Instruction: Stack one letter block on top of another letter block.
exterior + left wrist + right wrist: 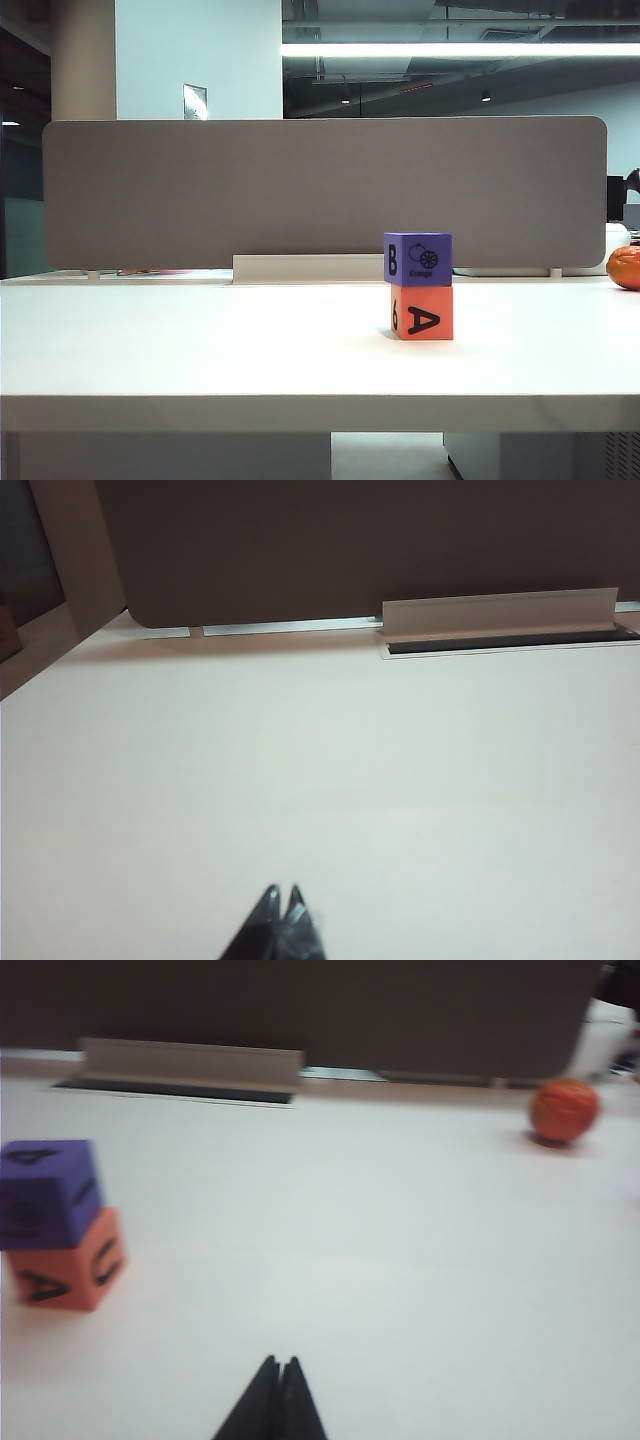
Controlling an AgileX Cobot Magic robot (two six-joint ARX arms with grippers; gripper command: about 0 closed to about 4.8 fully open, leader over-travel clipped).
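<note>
Purple block (418,259) sits atop orange block (422,312) on the table (200,340); both look light and rigid, best pinched by opposite flat faces. Left gripper (281,898) and right gripper (279,1367) hang apart from them, jaws together, empty.

There were two letter blocks on the counter (200,340): one purple block (418,259) sat on top of one orange-red block (422,313). One orange ball (625,267) lay well to the right of that stack. Two grippers showed, the left gripper (282,892) and the right gripper (281,1362), each with fingers together.
</note>
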